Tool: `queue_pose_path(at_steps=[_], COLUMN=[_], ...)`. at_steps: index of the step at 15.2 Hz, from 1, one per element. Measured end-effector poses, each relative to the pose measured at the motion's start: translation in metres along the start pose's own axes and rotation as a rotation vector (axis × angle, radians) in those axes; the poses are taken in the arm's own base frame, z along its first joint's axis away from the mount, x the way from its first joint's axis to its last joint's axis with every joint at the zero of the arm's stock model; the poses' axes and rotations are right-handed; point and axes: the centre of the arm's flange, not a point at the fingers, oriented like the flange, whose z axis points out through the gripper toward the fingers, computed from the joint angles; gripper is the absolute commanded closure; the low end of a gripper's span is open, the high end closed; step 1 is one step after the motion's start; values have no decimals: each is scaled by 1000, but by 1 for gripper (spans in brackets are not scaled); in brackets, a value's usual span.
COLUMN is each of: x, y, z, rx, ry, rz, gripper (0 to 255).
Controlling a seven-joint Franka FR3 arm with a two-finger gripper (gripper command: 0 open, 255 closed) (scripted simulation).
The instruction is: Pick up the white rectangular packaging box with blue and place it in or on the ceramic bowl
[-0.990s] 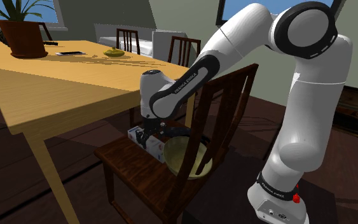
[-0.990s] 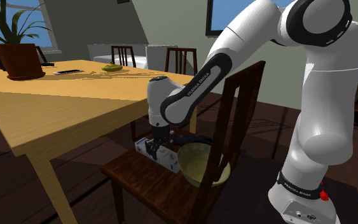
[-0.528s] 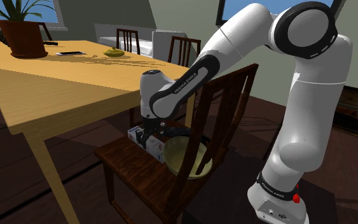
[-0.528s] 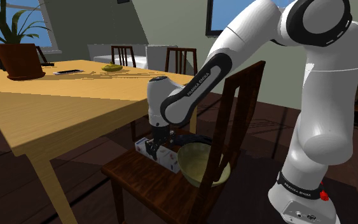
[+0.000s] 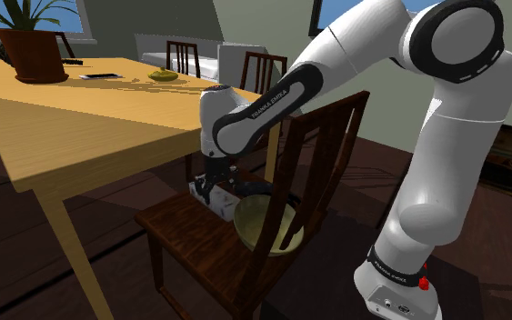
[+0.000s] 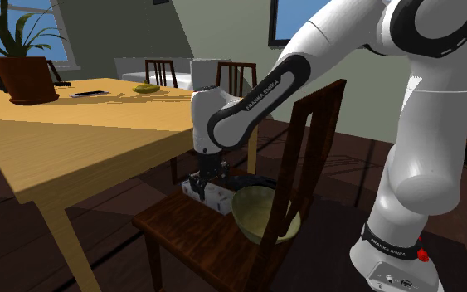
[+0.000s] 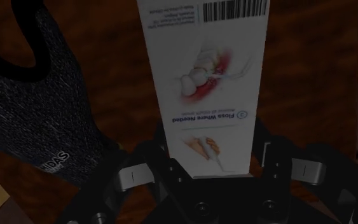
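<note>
Far left, shoulder view: the yellow table (image 5: 90, 127) with a plant pot (image 5: 34, 55) at its far corner. Neither is in contact with the arm.

Next right: the dark chair (image 5: 185, 232), its seat tucked partly under the table edge. The gripper (image 5: 210, 193) hangs over the far edge of the seat, pointing down.

Gripper state: in the wrist view the two fingers (image 7: 263, 156) are closed part-way against the long sides of the white box (image 7: 203, 76), which runs out lengthwise between them, printed face and barcode toward the camera. We record the box as clasped. A dark grey textured object (image 7: 44, 108) lies on the seat beside the box, apart from it.

Box position: in the jaws at the far edge of the seat (image 5: 225, 199), just beside the bowl (image 5: 265, 223). The second exterior view agrees: gripper (image 6: 205, 187), box (image 6: 216, 195), bowl (image 6: 260, 211) by the chair's back. We cannot tell whether the box has cleared the seat.

Against the frame one second ago: the arm's wrist stands higher, and the gripper and box have come up slightly with it. The bowl, the chair and the table are unchanged.
</note>
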Motion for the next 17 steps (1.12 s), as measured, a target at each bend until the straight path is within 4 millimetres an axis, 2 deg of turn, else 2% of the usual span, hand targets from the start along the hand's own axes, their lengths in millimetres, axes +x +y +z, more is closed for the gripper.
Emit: queue_pose_path(at_steps=[17], x=[2], y=[0], z=[-89], rx=[0], ry=[0], rz=[0], gripper=[255])
